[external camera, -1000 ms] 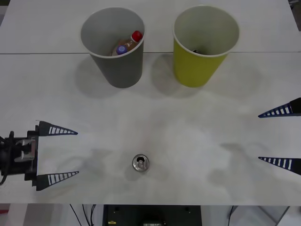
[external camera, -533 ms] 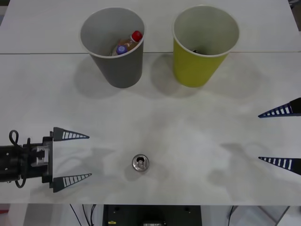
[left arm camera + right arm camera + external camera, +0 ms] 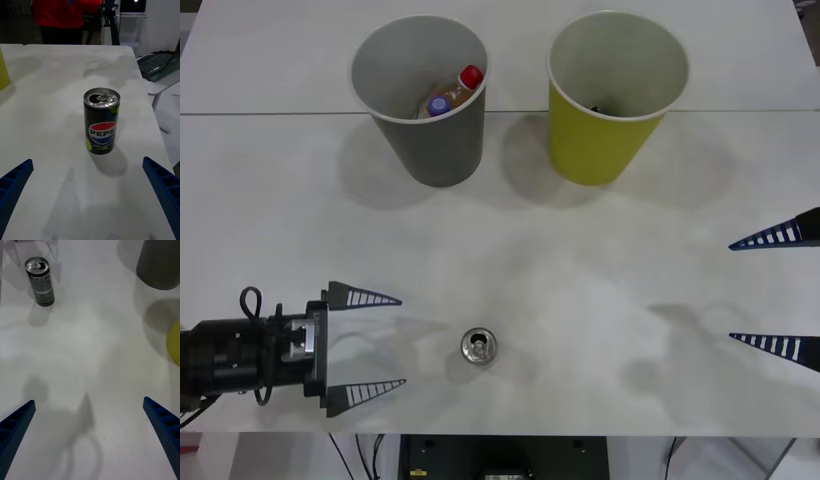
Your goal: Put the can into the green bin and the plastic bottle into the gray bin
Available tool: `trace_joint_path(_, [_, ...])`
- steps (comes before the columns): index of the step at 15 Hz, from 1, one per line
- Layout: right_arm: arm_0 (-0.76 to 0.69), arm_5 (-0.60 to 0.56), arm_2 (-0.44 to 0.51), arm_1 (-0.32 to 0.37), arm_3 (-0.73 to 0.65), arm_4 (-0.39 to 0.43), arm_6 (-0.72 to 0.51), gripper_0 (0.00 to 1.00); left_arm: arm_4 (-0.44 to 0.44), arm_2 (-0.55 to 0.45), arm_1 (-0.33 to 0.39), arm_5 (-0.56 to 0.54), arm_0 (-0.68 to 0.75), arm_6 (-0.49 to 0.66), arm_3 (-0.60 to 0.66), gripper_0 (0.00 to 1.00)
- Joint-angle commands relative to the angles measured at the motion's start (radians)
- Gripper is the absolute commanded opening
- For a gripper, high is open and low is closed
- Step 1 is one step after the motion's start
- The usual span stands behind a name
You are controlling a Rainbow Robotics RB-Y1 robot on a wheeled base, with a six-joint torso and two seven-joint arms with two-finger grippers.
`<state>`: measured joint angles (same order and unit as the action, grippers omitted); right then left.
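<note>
A small dark Pepsi can (image 3: 478, 346) (image 3: 101, 120) (image 3: 39, 281) stands upright near the table's front edge. My left gripper (image 3: 373, 343) is open just to the can's left, its fingers pointing at it with a gap between. The gray bin (image 3: 421, 95) (image 3: 159, 263) stands at the back left with a plastic bottle (image 3: 453, 92) with a red cap and another with a purple cap inside. To its right stands the green bin (image 3: 612, 95) (image 3: 174, 342), something dark at its bottom. My right gripper (image 3: 778, 290) (image 3: 90, 431) waits open at the right edge.
The white table (image 3: 580, 260) has bare room between the can and the bins. Its front edge runs close below the can. In the left wrist view a keyboard (image 3: 157, 64) lies on a desk beyond the table.
My left gripper has moved right along the front edge toward the can, staying open. The can, both bins and the right gripper have not moved.
</note>
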<state>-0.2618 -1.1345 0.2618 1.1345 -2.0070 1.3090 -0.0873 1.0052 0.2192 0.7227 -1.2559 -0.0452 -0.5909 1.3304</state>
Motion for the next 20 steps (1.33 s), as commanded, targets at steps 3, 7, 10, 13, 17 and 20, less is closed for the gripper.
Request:
trace_joint_path(3, [0.000, 0.000, 0.000, 0.000, 0.000, 0.000, 0.000, 1.00, -0.002, 0.035, -0.075, 0.000, -0.047, -0.013, -0.080, 1.00])
trace_joint_path(7, [0.000, 0.000, 0.000, 0.000, 0.000, 0.000, 0.000, 1.00, 0.027, 0.034, -0.163, 0.001, -0.055, -0.018, -0.120, 1.00])
trace_joint_path(10, [0.000, 0.000, 0.000, 0.000, 0.000, 0.000, 0.000, 1.00, 0.059, 0.034, -0.207, 0.010, -0.061, -0.021, -0.129, 1.00])
trace_joint_path(13, [0.000, 0.000, 0.000, 0.000, 0.000, 0.000, 0.000, 1.00, 0.102, 0.034, -0.249, 0.029, -0.074, -0.023, -0.134, 1.00])
trace_joint_path(17, [0.000, 0.000, 0.000, 0.000, 0.000, 0.000, 0.000, 1.00, 0.131, 0.049, -0.275, 0.039, -0.104, -0.023, -0.151, 1.00])
trace_joint_path(20, [0.000, 0.000, 0.000, 0.000, 0.000, 0.000, 0.000, 1.00, 0.144, 0.068, -0.293, 0.058, -0.122, -0.023, -0.158, 1.00])
